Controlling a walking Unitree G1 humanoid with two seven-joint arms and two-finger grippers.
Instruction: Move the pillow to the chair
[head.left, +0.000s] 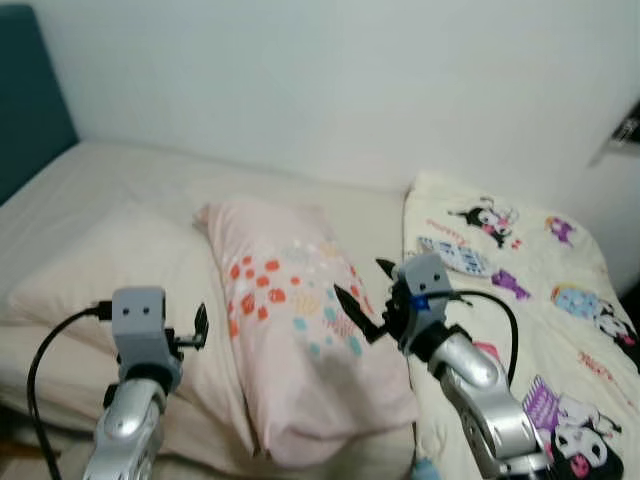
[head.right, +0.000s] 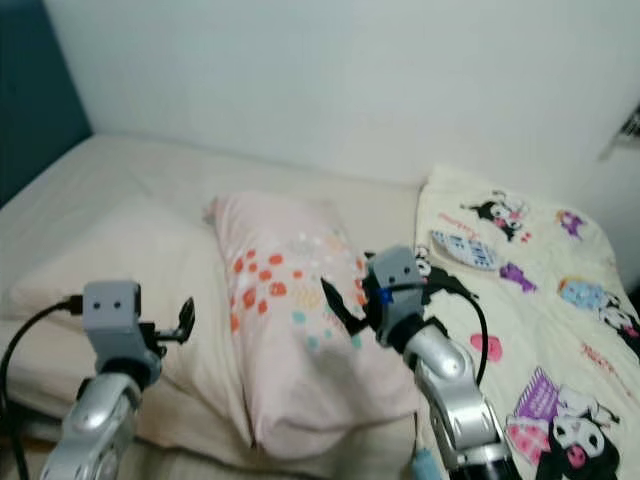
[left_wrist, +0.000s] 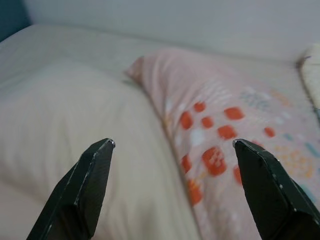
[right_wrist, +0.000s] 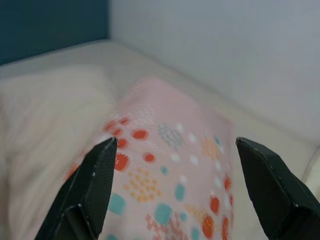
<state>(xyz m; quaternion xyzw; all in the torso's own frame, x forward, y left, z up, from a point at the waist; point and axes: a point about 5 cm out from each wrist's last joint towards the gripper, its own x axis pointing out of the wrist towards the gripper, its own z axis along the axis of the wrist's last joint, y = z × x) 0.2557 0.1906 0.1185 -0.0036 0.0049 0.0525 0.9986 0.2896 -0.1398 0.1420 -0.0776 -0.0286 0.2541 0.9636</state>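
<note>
Right end effector (head.left: 362, 303) gaped wide, empty, over pillow (head.left: 300, 340) | left end effector (left_wrist: 172, 190) wide, empty, beside it | pillow lay on bed (head.left: 100, 190) | advised: close on both long edges, lift evenly.

Cream pillow (head.left: 110, 265) tight against pink pillow (head.left: 300, 330).

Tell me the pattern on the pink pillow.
Orange, teal and white spots on the pillow; clearest in the right wrist view.

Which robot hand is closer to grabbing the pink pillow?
The right one, probably. The right gripper hangs open just above the pink pillow, over its dotted part. The left gripper is open too, but it sits at the pillow's edge, half over the cream pillow beside it.
</note>
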